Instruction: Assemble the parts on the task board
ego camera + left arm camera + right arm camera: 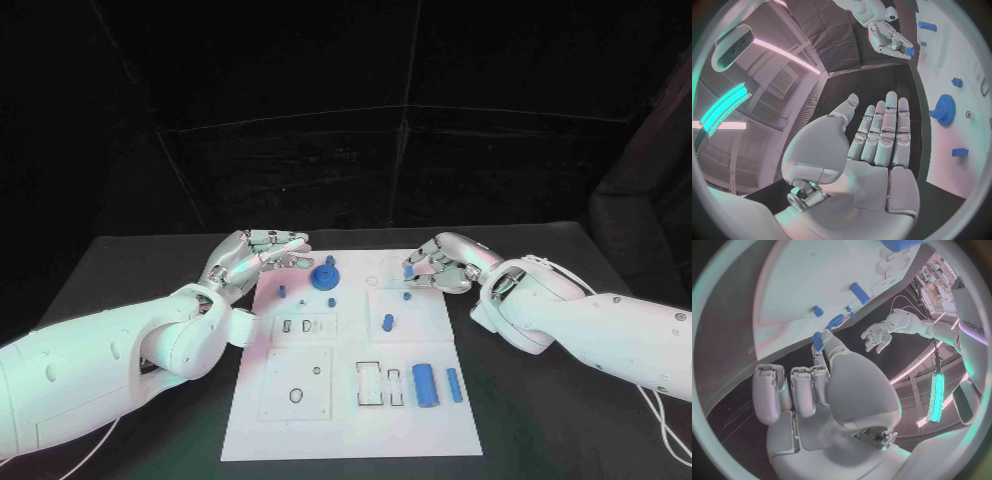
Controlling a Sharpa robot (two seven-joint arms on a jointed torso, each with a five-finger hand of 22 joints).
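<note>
Head view: our right robot hand (440,264) pinches a small blue part (410,270) above the board (346,420), upper right; left robot hand (257,256) open. Next, seat it.

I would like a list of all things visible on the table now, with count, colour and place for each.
table: one, black, under everything.
board: one, white, middle of the table.
gear: one, blue, far part of the board, near the left hand.
pegs: two, blue, lying side by side on the near right part of the board.
small parts: several, blue, spread over the far half of the board.
held part: one, blue, pinched in the right hand's fingertips.
left hand: silver, fingers apart, holding nothing, at the board's far left corner.
right hand: silver, above the board's far right corner.
</note>
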